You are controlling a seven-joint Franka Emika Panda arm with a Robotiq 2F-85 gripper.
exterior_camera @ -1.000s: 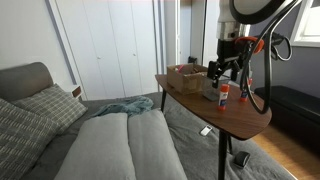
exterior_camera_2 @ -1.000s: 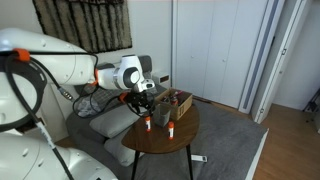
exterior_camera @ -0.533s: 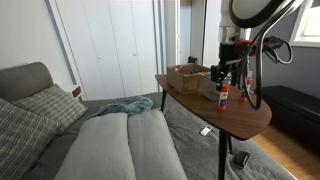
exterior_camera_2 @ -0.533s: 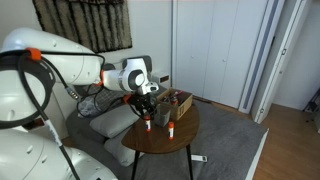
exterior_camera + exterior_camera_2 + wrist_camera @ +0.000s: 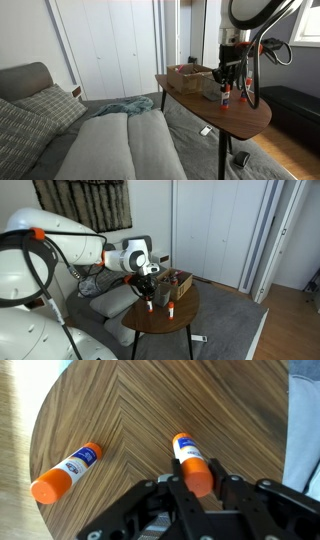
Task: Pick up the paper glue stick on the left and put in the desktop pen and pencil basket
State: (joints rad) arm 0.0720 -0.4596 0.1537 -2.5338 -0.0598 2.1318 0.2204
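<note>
In the wrist view my gripper (image 5: 197, 480) is shut on the orange cap of the paper glue stick (image 5: 187, 452), which stands upright on the wooden table (image 5: 130, 410). A look-alike stick (image 5: 66, 472) stands apart to its left. In an exterior view the gripper (image 5: 150, 294) sits over the left stick (image 5: 150, 304), with the second stick (image 5: 171, 310) to its right. From the opposite side, the gripper (image 5: 226, 86) covers the top of the stick (image 5: 225, 98). The grey mesh basket (image 5: 210, 90) shows faintly just behind it.
A low brown box (image 5: 185, 78) holding items stands at the back of the small oval table (image 5: 240, 118). The table edge lies close to both sticks. A grey sofa (image 5: 110, 145) with cushions is beside the table, and white doors stand behind.
The gripper has come down over the left glue stick and its jaws have closed from wide open onto the stick's cap. The second stick has not moved.
</note>
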